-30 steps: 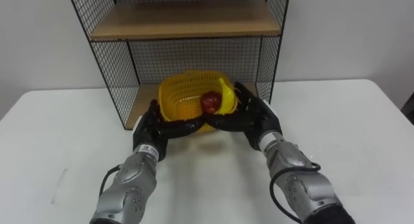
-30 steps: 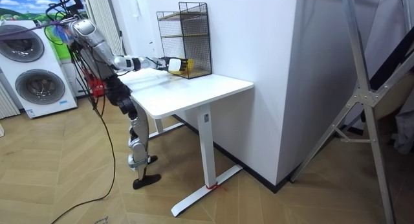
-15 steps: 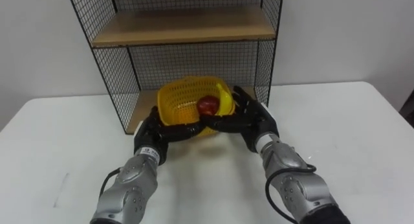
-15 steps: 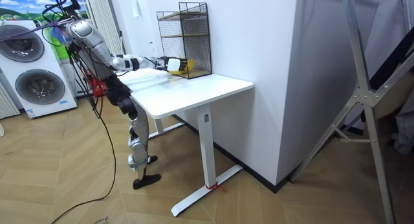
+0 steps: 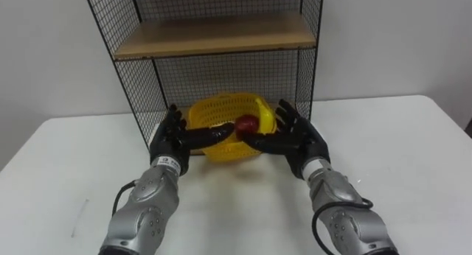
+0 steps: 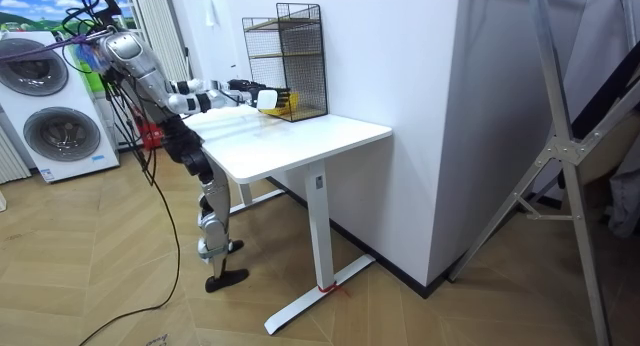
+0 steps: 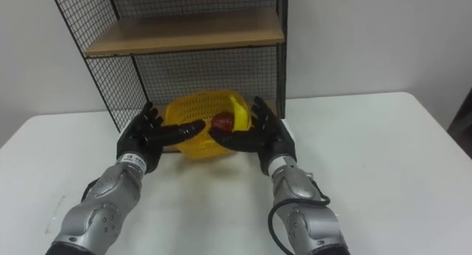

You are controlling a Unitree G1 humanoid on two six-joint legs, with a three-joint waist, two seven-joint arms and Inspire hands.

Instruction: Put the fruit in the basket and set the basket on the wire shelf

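Basket (image 5: 228,152), yellow, sits at the mouth of the lower compartment of the wire shelf (image 5: 140,78) in the left eye view, with a red fruit (image 5: 247,123) inside. You have the left hand (image 5: 171,137) and right hand (image 5: 295,137) flanking it, both wide, fingers straight and spread, thumbs reaching across its front wall.

Room view: the robot stands at the bench (image 6: 310,136), at the room view's left end, both arms stretched toward the shelf.

Right eye view: same layout. A banana (image 7: 237,107) lies just right of the red fruit.

Wire shelf (image 5: 214,35) stands on the white table (image 5: 413,152) beyond the fingers (image 5: 203,136); a yellow basket (image 5: 221,111) sits on its bottom board between them.
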